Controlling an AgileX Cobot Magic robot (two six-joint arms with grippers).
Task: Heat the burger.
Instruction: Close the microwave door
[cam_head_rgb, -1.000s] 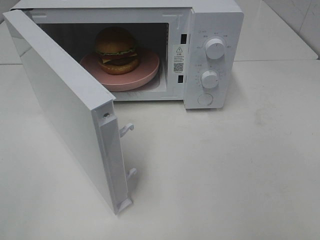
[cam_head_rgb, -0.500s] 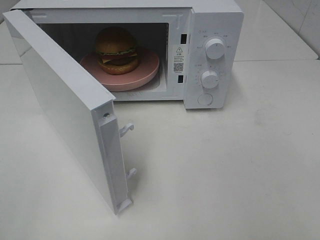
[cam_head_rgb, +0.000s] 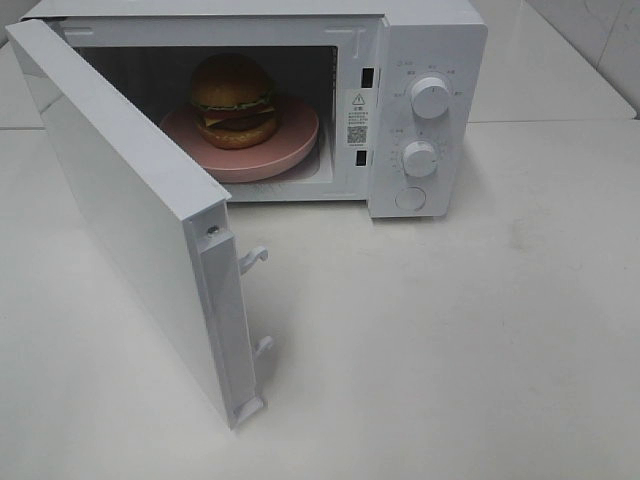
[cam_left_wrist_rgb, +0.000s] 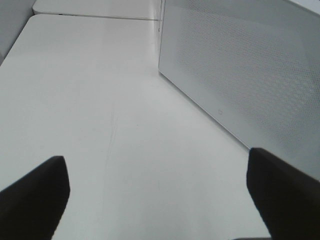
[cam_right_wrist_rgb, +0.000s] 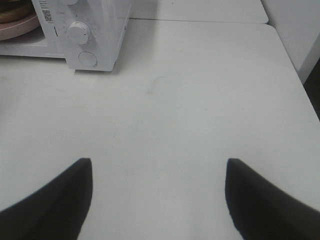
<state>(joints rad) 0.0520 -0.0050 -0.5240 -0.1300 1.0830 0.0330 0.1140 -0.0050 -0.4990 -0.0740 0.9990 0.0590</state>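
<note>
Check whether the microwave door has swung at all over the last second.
No. The door stands wide open at the same angle to the knob panel, and its latch hooks sit where they were.

The microwave's (cam_head_rgb: 430, 60) top rear is cut off by the frame. Inside it, part of the pink plate's (cam_head_rgb: 290, 150) rim is hidden behind the open door (cam_head_rgb: 130, 220). The print on its warning sticker (cam_head_rgb: 357, 117) and around its knobs (cam_head_rgb: 430, 97) is too small to be read. Of the left gripper (cam_left_wrist_rgb: 156, 156) and right gripper (cam_right_wrist_rgb: 158, 161), only the jaws' tips are shown.
</note>
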